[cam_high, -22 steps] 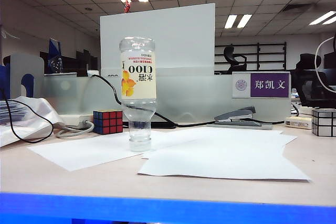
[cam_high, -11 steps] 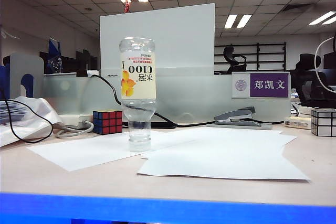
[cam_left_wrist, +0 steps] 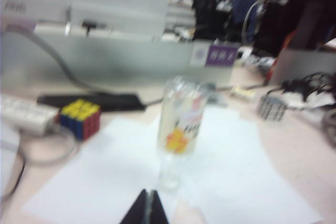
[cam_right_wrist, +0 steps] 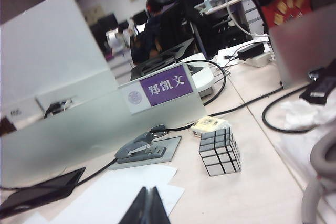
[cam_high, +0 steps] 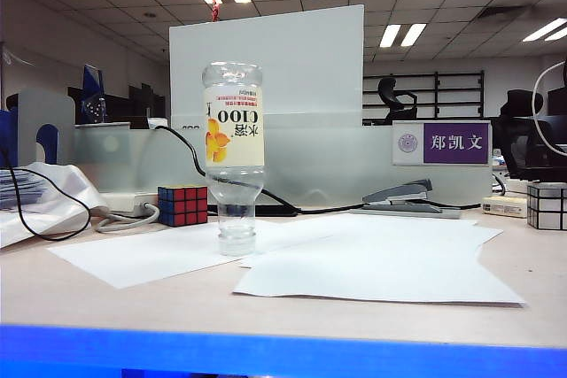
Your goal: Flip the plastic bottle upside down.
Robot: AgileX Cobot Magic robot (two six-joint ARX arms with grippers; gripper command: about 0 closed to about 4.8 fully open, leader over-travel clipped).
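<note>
The plastic bottle (cam_high: 234, 157) stands upside down on its cap on a white sheet, its cream "C100" label inverted. The left wrist view shows the plastic bottle (cam_left_wrist: 181, 129) blurred, standing just beyond my left gripper (cam_left_wrist: 148, 193), which is shut and empty, clear of it. My right gripper (cam_right_wrist: 147, 191) is shut with nothing in it, above the white paper (cam_right_wrist: 113, 198), aimed toward the stapler; the bottle is out of that view. Neither gripper shows in the exterior view.
A coloured puzzle cube (cam_high: 182, 205) sits behind the bottle on the left, beside a white power strip and cables. A grey stapler (cam_high: 403, 198), a purple name sign (cam_high: 440, 143) and a silver mirror cube (cam_high: 547, 206) stand at the right. White sheets (cam_high: 372, 263) cover the table's middle.
The bottle and the objects on the table have stayed where they were. No arm appears in any exterior frame.
</note>
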